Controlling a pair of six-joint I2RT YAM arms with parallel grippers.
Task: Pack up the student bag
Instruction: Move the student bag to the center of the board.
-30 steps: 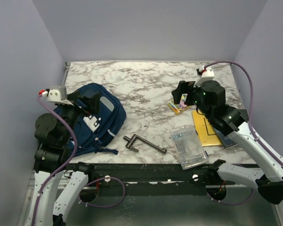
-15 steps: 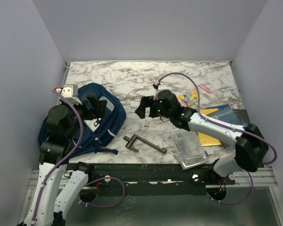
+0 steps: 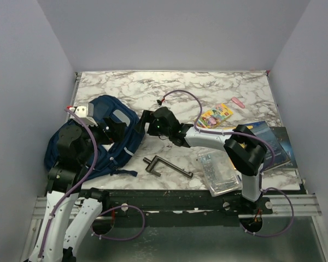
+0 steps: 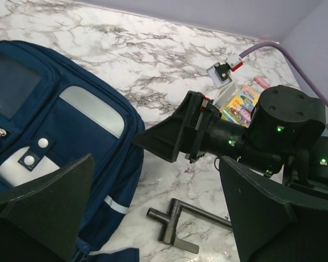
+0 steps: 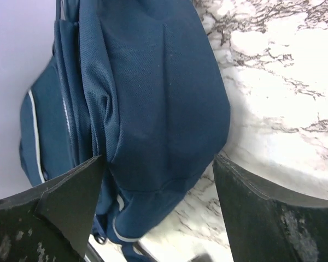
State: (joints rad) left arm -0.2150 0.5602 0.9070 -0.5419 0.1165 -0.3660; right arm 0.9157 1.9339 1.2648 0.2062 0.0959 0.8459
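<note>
Bag [image 3: 104,106] lay flat on left side of table [image 3: 169,93], front pockets up. My left gripper [image 3: 116,129] hovered over it, fingers wide apart, nothing held. My right gripper [image 3: 144,121] sat at bag's right edge, fingers also spread, bag's side between them; contact: couldn't tell. T-bar [image 3: 167,165] lay near bag. Clear case [image 3: 218,172] and crayon pack [image 3: 216,114] farther right.
</note>
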